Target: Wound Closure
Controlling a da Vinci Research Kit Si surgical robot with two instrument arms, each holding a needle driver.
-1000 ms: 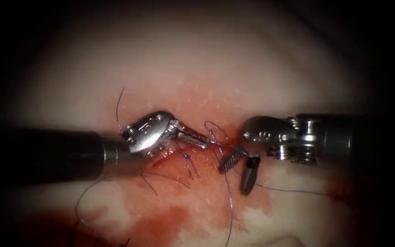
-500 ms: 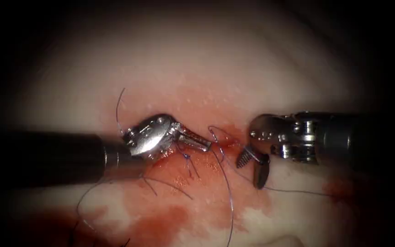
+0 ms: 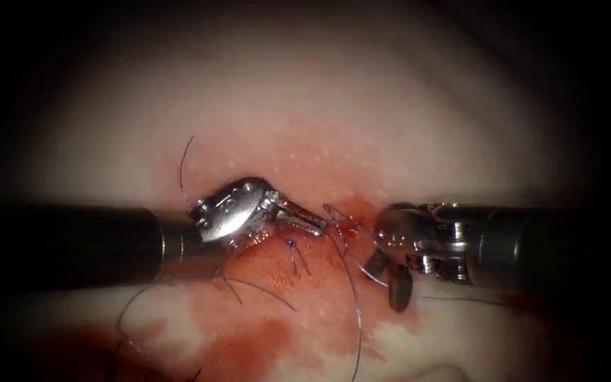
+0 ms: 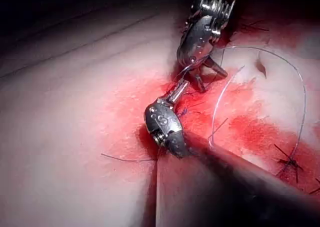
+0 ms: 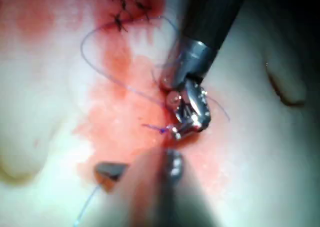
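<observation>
Endoscope view: the left tool (image 3: pixel 312 221) comes in from the picture's left and lies low over the tissue (image 3: pixel 305 106), its jaws pressed together and pointing right, their tip at the red, wet cut (image 3: pixel 284 244). A loop of thread (image 3: pixel 353 297) starts right at that tip, so the jaws seem to pinch the thread, though the contact itself is too small to be sure of. From there the thread curves down over the red fluid (image 3: pixel 249 346) toward the lower edge. Short cut ends (image 3: pixel 185 159) stick up beside the left tool's wrist, and a small knot (image 3: pixel 290 242) sits just below its jaws.

The right tool (image 3: pixel 389 272) reaches in from the picture's right, on the right side of the cut. Its jaws are spread, one short and angled toward the cut, the other hanging down, dark, over the tissue. They hold nothing; a strand runs close by them.

Left wrist view: the left tool (image 4: pixel 176 94) points at the right tool (image 4: pixel 207 74), their tips near each other over the reddened tissue, and the thread (image 4: pixel 300 102) sweeps in a wide arc past both.

Right wrist view: the left tool (image 5: pixel 172 132) rests at the cut, with thread (image 5: pixel 100 72) looping toward earlier stitches (image 5: pixel 120 19).

I cannot make out the needle anywhere, so I cannot tell where it lies or whether it is in the tissue.
</observation>
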